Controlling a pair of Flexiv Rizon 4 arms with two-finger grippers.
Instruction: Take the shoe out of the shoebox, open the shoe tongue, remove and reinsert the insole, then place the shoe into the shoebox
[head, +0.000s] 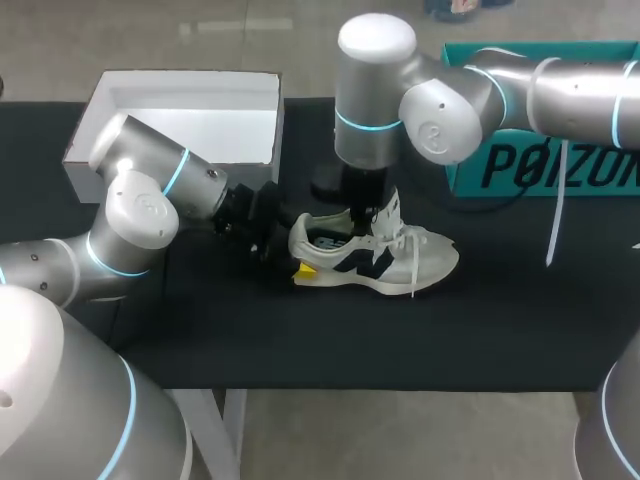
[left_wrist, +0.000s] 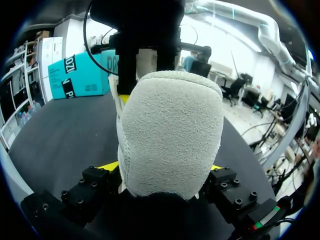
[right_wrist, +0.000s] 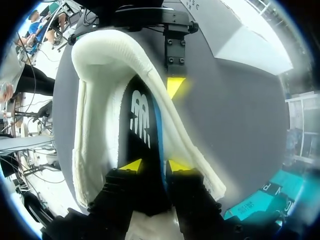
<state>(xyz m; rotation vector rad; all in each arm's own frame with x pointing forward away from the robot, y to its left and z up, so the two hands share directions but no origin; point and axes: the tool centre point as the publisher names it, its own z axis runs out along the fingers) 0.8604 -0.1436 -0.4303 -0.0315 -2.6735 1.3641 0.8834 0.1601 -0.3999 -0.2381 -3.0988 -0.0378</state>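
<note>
Finding: the shoe (head: 375, 255) stands upright on its sole near the middle of the table (head: 300, 340), toe toward the right edge. The open white shoebox (head: 100, 110) sits at the far left corner, well apart.

The left gripper (left_wrist: 162, 170) is closed across the heel, one yellow tip on each side. The right gripper (right_wrist: 154, 166) is down inside the collar. Its fingers are nearly together, and the dark insole (right_wrist: 142, 115) with its blue edge is apparently pinched between them.

Assessment: the insole step is in hand. It is best done with the heel clamp firm and low so the shoe cannot tip. The right wrist should travel along the shoe's length, not sideways, keeping the insole flat against the collar wall and clear of the laces.
</note>
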